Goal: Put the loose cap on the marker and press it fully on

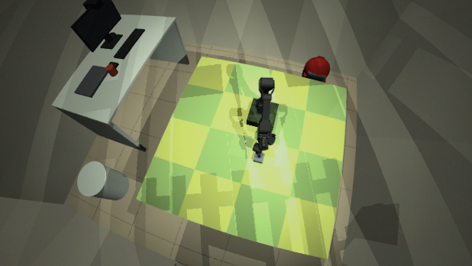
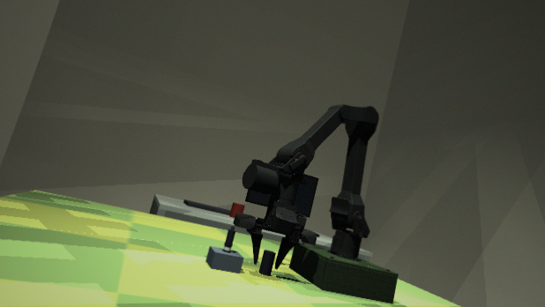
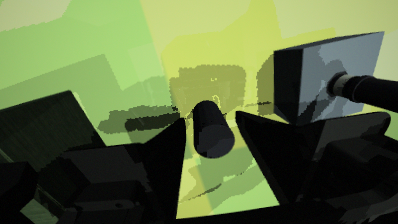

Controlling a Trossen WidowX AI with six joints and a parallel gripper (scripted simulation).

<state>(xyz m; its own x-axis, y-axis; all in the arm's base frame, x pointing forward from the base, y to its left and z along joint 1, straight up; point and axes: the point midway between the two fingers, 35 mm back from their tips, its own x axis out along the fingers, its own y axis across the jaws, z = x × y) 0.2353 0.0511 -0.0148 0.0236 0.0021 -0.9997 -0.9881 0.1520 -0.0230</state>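
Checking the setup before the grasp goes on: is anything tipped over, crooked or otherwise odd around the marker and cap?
Nothing stands out. The cap stands upright on the table, between the open fingers of the hand. The marker stands upright in its holder block, uncapped, beside them.
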